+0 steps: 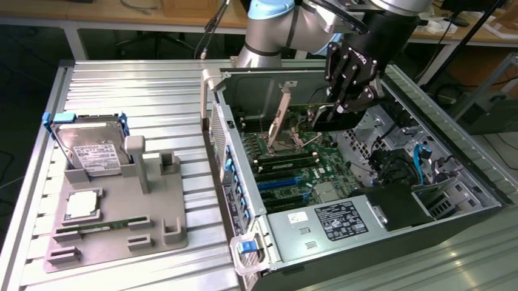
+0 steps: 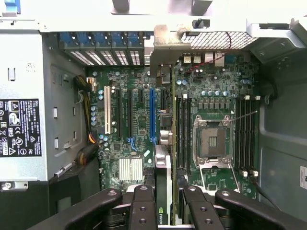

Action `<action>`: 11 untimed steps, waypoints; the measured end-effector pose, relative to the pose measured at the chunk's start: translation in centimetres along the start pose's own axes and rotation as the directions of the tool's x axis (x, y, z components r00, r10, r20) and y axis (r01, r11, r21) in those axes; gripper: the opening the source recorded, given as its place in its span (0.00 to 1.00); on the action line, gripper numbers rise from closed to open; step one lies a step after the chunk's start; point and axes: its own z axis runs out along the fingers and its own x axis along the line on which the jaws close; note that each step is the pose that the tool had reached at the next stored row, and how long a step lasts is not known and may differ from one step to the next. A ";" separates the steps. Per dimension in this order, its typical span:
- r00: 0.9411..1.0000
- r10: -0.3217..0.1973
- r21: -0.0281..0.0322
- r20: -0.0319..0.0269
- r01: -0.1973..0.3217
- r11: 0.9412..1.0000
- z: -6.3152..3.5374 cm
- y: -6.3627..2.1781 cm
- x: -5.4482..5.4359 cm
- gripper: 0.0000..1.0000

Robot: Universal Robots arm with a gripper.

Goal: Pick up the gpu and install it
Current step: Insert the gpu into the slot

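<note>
The end effector [image 1: 343, 110] pinched the gpu [image 1: 326, 121] by its upper edge, holding it on edge inside the open computer case [image 1: 242, 85] just above the motherboard [image 1: 295, 167], apparently so its connector edge faced the expansion slots [image 2: 152, 115]

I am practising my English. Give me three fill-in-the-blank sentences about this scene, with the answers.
1. The hand grips the gpu above the ___.
2. The hard drive stands in the grey holder, ___ the case.
3. The memory stick in the holder is ___.
Missing words: motherboard; outside; green.
</note>
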 end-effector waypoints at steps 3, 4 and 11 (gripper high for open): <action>1.000 0.000 0.000 0.000 0.000 1.000 0.10 0.00 0.0 0.27; 1.000 0.000 0.000 0.000 0.000 1.000 0.13 0.00 0.0 0.27; 1.000 0.000 0.000 0.000 0.000 1.000 0.32 -0.01 0.0 0.27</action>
